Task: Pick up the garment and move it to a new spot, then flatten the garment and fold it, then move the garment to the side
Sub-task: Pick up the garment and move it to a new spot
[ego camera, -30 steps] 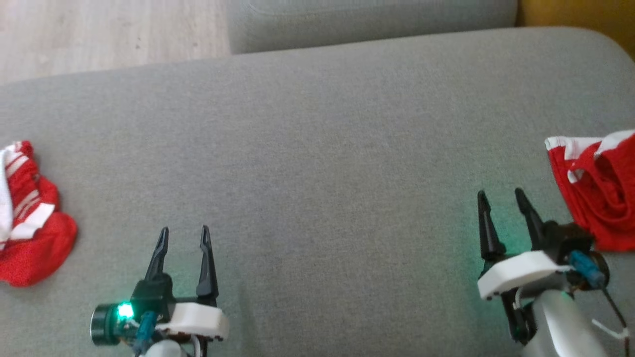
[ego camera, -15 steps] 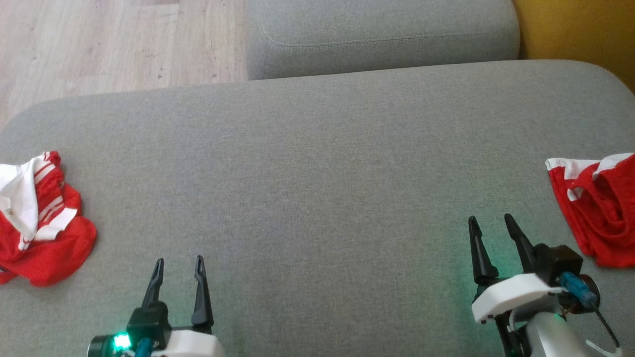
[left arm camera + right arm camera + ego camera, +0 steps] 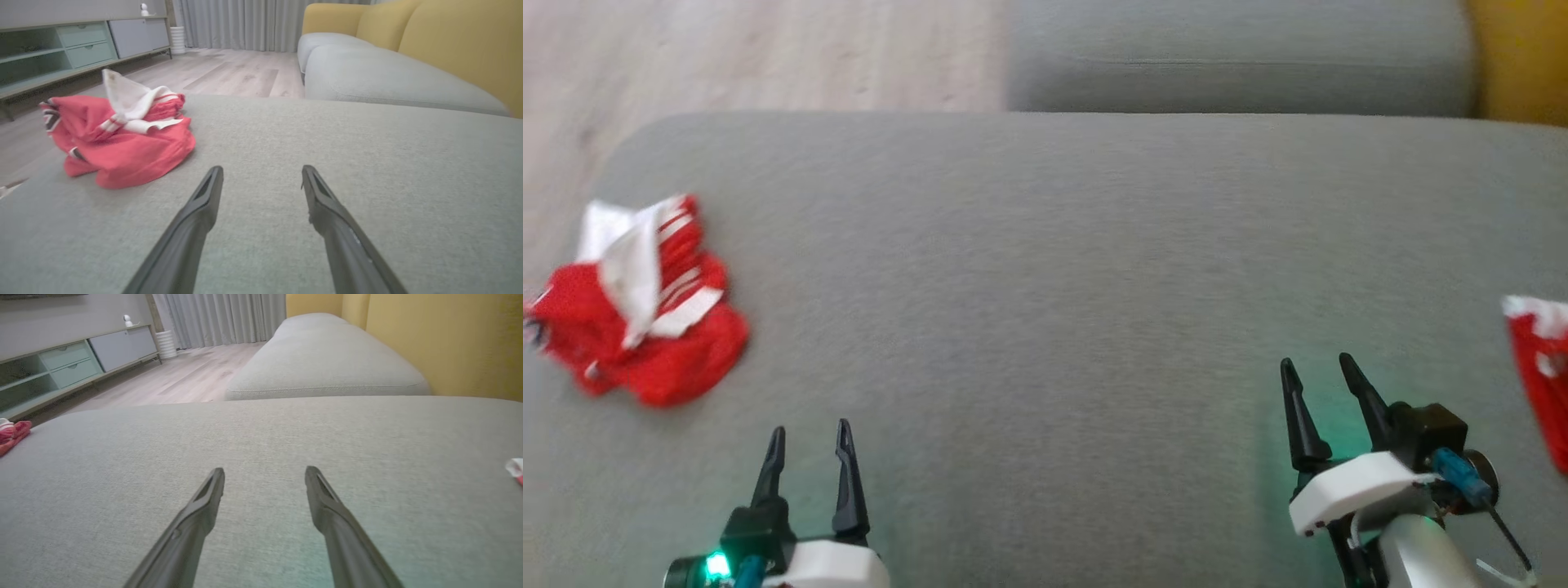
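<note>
The garment (image 3: 654, 343) lies crumpled near the left edge of the cushion (image 3: 1054, 269), ahead and to the left of the left gripper (image 3: 810, 428) and apart from it (a heap, with no long axis to read). Both jaws stand open and empty. The right gripper (image 3: 1316, 362) is well apart from it, nearer a second red piece (image 3: 1539, 384). The left arm looks better placed to reach.
</note>
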Robot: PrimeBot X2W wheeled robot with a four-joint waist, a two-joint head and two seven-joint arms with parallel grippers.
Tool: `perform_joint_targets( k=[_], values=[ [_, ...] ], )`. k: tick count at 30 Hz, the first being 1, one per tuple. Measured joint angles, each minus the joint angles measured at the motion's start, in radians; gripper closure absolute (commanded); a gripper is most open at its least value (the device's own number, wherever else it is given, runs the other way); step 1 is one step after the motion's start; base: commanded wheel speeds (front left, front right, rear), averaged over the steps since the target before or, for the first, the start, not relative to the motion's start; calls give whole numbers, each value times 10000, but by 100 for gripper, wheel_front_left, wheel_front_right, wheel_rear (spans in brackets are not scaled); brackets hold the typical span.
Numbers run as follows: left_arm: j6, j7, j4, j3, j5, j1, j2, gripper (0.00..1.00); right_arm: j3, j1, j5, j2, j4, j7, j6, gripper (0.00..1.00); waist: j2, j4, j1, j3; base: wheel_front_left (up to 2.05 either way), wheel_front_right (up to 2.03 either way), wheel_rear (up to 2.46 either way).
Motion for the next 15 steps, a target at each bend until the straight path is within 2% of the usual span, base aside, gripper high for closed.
perform_joint_targets(
  k=[10, 15],
  values=[
    [104, 0, 10, 608, -364, 71, -4, 0, 466, -7, -176, 6, -40, 0, 0, 0, 0, 2123, 0, 220, 0, 0, 0],
    [86, 0, 17, 1108, -621, 403, 8, 0, 874, -30, -107, 6, -35, 0, 0, 0, 0, 2866, 0, 275, 0, 0, 0]
  ],
)
